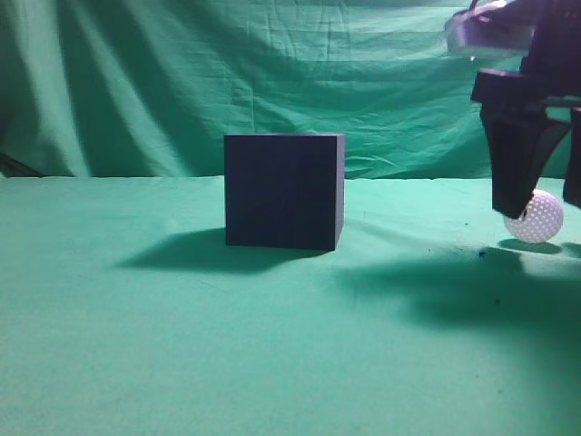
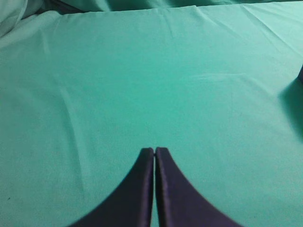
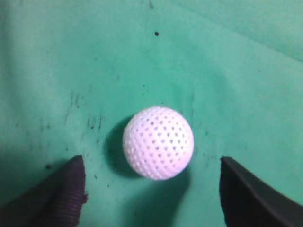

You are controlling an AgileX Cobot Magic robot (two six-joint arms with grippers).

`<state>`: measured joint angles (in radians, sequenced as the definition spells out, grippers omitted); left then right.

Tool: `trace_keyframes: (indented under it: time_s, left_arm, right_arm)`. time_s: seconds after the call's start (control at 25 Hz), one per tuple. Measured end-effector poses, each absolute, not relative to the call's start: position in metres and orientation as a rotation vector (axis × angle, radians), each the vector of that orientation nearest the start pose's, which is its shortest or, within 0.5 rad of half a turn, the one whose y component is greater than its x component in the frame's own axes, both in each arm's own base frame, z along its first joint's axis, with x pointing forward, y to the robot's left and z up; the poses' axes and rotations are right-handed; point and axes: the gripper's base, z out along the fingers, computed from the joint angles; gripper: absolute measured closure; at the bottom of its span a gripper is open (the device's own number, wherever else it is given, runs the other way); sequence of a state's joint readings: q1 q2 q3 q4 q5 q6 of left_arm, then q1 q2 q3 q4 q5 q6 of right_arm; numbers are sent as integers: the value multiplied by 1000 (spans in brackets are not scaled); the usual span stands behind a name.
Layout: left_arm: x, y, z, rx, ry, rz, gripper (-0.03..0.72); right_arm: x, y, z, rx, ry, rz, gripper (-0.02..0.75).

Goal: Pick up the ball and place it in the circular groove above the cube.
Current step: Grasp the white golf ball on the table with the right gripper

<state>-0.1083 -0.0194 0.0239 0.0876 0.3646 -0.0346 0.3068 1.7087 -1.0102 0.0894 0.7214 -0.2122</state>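
The dark navy-black cube stands on the green cloth in the middle of the exterior view. The white dimpled ball rests on the cloth at the far right; it also shows in the right wrist view. My right gripper is open, its two fingers wide apart on either side of the ball and just above it, not touching it. In the exterior view the right gripper hangs over the ball. My left gripper is shut and empty over bare cloth. The cube's top groove is hidden.
A green cloth covers the table and hangs as a backdrop. Small dark specks mark the cloth around the ball. A dark edge shows at the right border of the left wrist view.
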Motion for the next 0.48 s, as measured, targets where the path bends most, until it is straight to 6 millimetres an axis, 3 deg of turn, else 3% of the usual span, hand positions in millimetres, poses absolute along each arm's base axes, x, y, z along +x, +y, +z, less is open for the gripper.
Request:
trace_keyframes:
  time_s: [0.24, 0.36, 0.48]
  left_arm:
    - [52, -3, 173, 122, 1847, -14, 688]
    - [52, -3, 173, 122, 1847, -14, 688]
    - [52, -3, 173, 122, 1847, -14, 688]
  right_arm:
    - [314, 105, 165, -665, 2860, 110, 218]
    - [317, 106, 163, -649, 2868, 111, 402]
    - [319, 107, 167, -651, 2870, 113, 423]
